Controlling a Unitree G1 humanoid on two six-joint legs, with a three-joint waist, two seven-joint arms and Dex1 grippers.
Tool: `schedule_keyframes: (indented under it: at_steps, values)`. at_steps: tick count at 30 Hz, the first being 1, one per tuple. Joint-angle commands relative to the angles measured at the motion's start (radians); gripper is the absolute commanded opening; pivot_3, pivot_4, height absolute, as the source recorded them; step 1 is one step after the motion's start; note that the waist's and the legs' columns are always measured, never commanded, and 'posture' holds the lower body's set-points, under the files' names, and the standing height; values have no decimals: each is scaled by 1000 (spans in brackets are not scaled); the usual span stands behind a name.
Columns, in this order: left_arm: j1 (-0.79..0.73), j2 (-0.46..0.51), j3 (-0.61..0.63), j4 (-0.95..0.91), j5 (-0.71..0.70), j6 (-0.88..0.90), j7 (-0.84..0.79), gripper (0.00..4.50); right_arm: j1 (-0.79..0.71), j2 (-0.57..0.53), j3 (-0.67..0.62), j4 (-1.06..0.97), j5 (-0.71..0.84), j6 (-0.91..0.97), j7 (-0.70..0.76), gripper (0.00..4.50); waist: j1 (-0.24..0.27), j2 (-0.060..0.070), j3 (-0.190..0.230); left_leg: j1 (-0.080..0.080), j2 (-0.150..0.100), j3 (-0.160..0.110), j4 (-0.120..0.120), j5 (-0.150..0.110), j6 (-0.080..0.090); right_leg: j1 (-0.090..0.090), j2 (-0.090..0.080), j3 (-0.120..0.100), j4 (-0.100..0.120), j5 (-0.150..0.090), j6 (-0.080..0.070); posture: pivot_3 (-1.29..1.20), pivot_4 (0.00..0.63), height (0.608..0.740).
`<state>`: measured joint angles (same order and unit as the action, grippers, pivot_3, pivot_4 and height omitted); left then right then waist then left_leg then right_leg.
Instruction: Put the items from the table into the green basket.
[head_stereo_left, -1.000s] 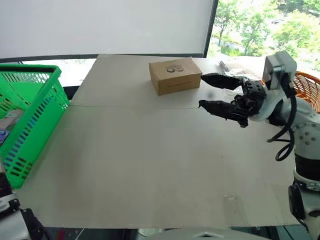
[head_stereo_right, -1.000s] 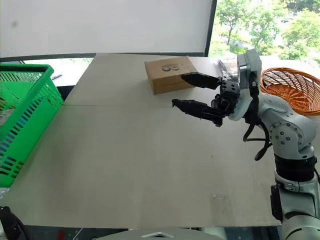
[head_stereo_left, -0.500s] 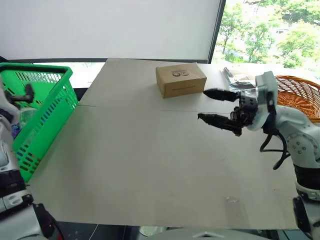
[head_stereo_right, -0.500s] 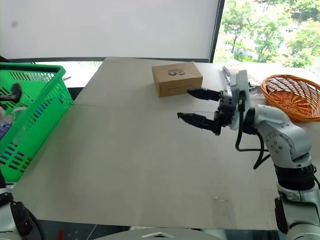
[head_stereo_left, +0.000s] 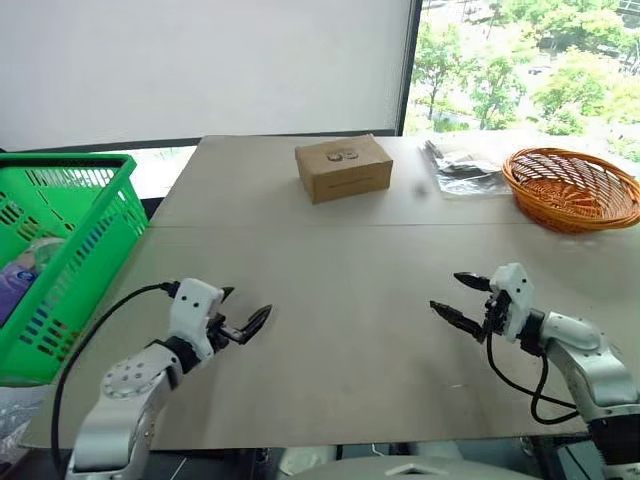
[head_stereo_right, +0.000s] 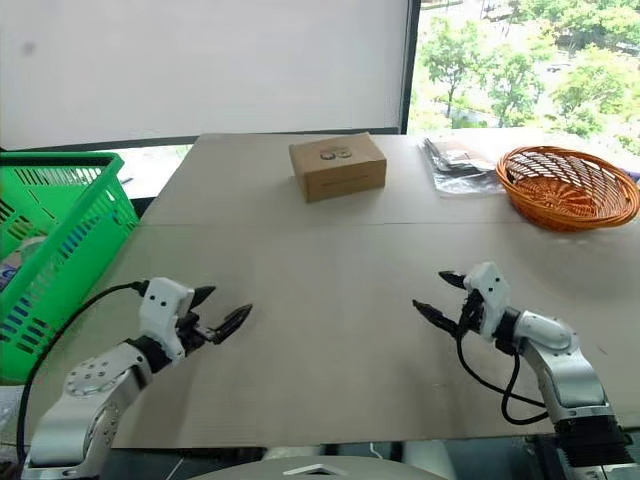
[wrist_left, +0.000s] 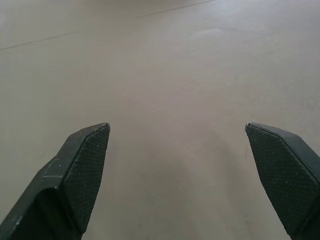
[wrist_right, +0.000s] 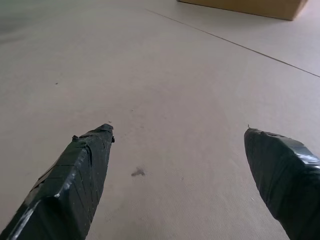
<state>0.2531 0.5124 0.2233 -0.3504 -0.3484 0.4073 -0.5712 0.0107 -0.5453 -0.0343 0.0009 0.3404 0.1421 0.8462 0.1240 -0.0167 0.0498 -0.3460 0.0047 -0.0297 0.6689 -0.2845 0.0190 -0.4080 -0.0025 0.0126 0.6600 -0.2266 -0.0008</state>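
The green basket (head_stereo_left: 75, 235) stands off the table's (head_stereo_left: 330, 250) left edge. Inside it lie a purple pack (head_stereo_left: 14, 290) and a pale can (head_stereo_left: 42, 250), both partly hidden by the slotted wall. My left gripper (head_stereo_left: 245, 304) hovers low over the table's near left part, open and holding nothing. My right gripper (head_stereo_left: 447, 292) is low over the near right part, also open and holding nothing. In the left wrist view the fingers (wrist_left: 82, 172) stand wide apart over bare tabletop. The right wrist view shows the same, its fingers (wrist_right: 82, 170) spread wide.
A brown cardboard box (head_stereo_left: 343, 168) sits at the table's far middle. A clear plastic bag (head_stereo_left: 462, 165) lies to its right. A shallow orange wicker basket (head_stereo_left: 572, 187) is at the far right. A seam (head_stereo_left: 400, 224) crosses the tabletop.
The left arm swung from over the green basket down to the table's near left. The right arm sank from near the box to the near right. The head view also shifted.
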Motion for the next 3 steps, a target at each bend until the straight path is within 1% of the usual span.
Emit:
schedule_keyframes:
  at_steps: [1, 3]
  values:
    - [-18, -7, 0, -37, -10, -19, 3, 4478, 0, -13, -52, -6, 7, -47, 4, 4500, -6, 1, 0, 1, 0, 1, 0, 0, 0, 1, 1, 0, 0, 0, 0, 164, 0, 740]
    - [-10, -6, -11, -41, -6, -26, -9, 4478, -2, -14, -58, -6, 13, -49, 13, 4500, -14, 2, 0, 1, 0, 1, 0, 0, 0, 0, 2, 2, 0, 0, 0, 159, 0, 740]
